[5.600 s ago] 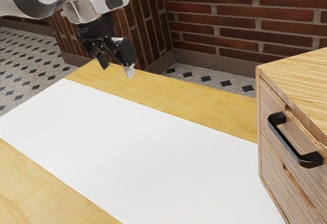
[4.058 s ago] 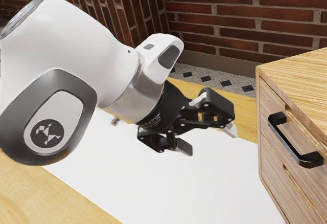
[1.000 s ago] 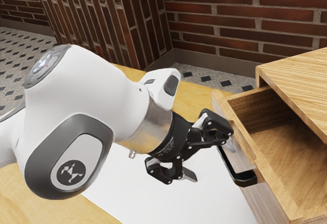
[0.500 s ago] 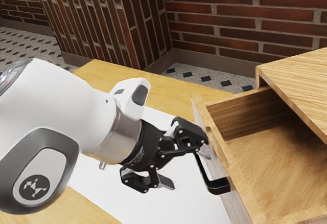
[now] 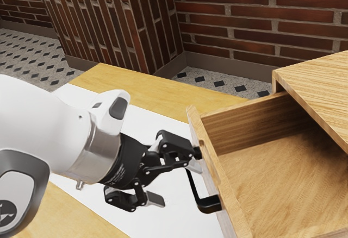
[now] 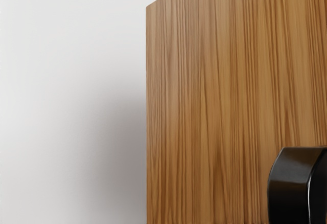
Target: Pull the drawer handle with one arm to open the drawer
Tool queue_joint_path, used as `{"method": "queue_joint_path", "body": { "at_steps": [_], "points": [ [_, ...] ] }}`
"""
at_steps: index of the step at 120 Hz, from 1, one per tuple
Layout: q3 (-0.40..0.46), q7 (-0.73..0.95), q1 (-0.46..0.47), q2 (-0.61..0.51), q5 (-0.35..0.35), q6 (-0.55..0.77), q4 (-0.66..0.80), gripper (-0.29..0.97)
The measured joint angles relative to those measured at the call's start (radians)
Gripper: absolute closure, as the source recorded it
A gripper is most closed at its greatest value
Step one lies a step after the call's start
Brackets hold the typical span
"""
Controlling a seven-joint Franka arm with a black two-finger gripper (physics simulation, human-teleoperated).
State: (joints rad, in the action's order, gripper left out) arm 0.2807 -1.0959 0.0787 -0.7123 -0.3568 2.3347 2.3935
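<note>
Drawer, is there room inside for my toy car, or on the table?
Yes. The drawer floor is bare between its wooden walls. The white mat is free between the arm and the table's far wooden strip. The cabinet top is bare too. It's crowded by the handle, where the open gripper sits.

1. Honey-brown, straight-grained: drawer (image 5: 244, 125), right of frame.
2. Glossy black: handle (image 5: 193, 188) and gripper (image 5: 174, 182).
3. White, grey-capped: arm (image 5: 43, 124), lower left.
4. Red-brown brick, pale mortar: wall (image 5: 244, 15), top.
5. Plain white: mat (image 5: 147, 126) over tan table (image 5: 141, 88).
</note>
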Motion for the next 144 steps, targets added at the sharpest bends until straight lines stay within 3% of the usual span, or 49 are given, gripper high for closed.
{"method": "queue_joint_path", "body": {
  "at_steps": [116, 132, 144],
  "points": [
    [-0.066, -0.006, 0.029, -0.263, 0.001, -0.091, 0.145, 0.02],
    [-0.079, -0.007, 0.028, -0.343, 0.004, -0.182, 0.088, 0.02],
    [-0.107, -0.007, 0.022, -0.32, 0.041, -0.332, -0.071, 0.02]
  ]
}}
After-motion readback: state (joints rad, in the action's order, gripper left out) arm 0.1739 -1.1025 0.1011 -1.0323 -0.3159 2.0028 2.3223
